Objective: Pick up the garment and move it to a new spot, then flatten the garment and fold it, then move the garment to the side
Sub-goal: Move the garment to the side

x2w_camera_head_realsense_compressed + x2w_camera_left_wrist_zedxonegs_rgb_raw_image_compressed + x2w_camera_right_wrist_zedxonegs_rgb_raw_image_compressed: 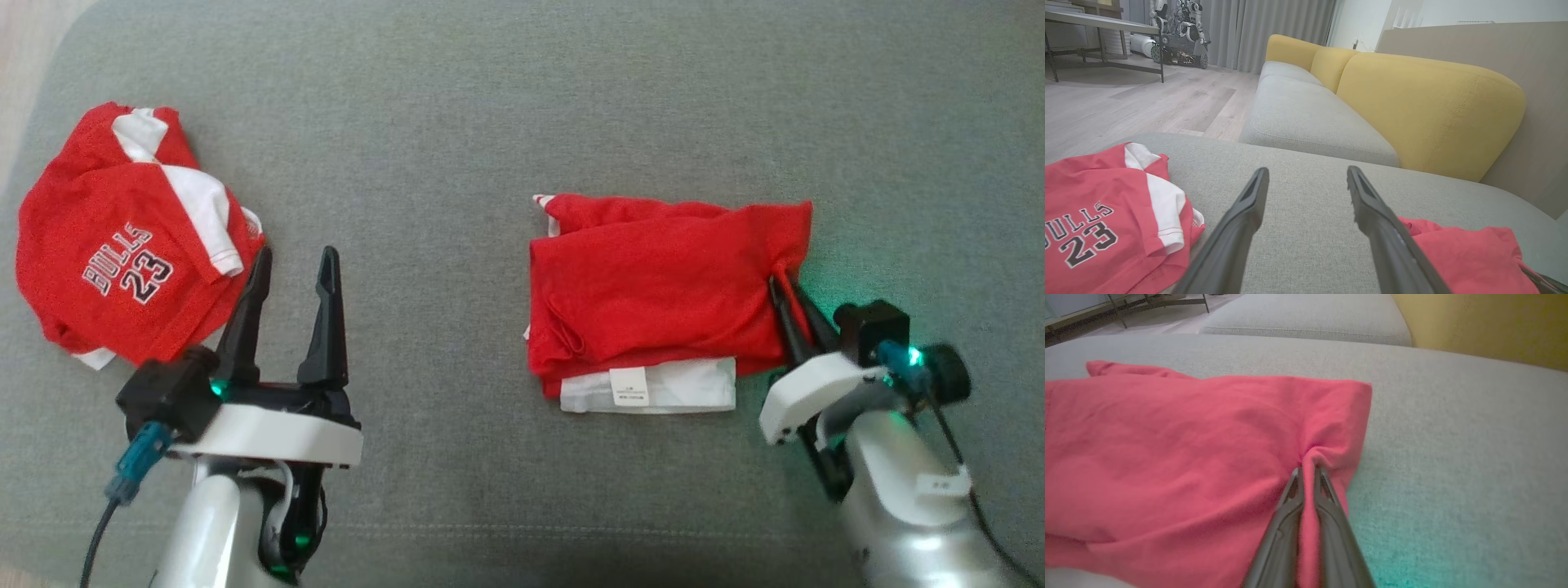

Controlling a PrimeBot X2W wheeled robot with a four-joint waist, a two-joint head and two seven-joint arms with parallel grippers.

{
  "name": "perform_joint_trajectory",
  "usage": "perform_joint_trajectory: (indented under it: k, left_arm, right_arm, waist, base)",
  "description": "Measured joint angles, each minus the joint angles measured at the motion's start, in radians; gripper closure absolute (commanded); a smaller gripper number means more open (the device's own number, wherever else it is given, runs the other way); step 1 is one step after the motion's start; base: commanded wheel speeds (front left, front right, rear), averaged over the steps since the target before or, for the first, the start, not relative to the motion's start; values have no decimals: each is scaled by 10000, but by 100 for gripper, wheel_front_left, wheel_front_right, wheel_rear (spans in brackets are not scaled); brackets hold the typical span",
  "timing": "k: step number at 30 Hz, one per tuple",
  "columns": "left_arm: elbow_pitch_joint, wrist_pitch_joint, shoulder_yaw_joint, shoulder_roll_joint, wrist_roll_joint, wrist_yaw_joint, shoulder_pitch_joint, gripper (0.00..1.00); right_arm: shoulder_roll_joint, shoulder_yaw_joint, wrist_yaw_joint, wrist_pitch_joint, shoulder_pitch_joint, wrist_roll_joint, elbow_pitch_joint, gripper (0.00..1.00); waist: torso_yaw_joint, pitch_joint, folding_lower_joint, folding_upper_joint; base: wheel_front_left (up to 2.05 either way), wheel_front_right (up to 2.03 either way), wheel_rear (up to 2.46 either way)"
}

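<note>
Pinching the folded red garment [653, 278] at its right edge, my right gripper [782, 284] is closed on a tuck of cloth. I judge this to be the move-aside step: next comes a lift and carry that keeps the fold intact. My left gripper [295, 253] hangs wide open and empty beside the Bulls jersey [106, 245]. Both garments lie loose on the grey sofa cushion [490, 122], not in any container.
</note>
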Motion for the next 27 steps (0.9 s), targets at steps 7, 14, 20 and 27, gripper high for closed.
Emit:
perform_joint_trajectory:
  k: [7,14,20,27]
  left_arm:
    - [-15,0,56,0,186,-102,-88,0]
    - [-56,0,52,-2,441,-295,-1020,0]
    - [-128,-2,61,-6,537,-408,-1807,0]
    - [-230,-6,63,-8,633,-506,-2302,0]
  right_arm:
    - [-805,600,0,-40,-811,-571,-796,100]
    - [-2190,1083,0,265,-2545,-102,-928,100]
    - [-3327,1116,0,612,-3879,1108,-920,100]
    - [-3795,616,0,867,-4302,1937,-731,100]
  waist:
    - [-348,188,0,0]
    - [-772,1030,1,0]
    - [-1126,1934,1,0]
    - [-1455,2580,1,0]
  base:
    - [0,0,0]
    - [0,0,0]
    - [0,0,0]
    - [0,0,0]
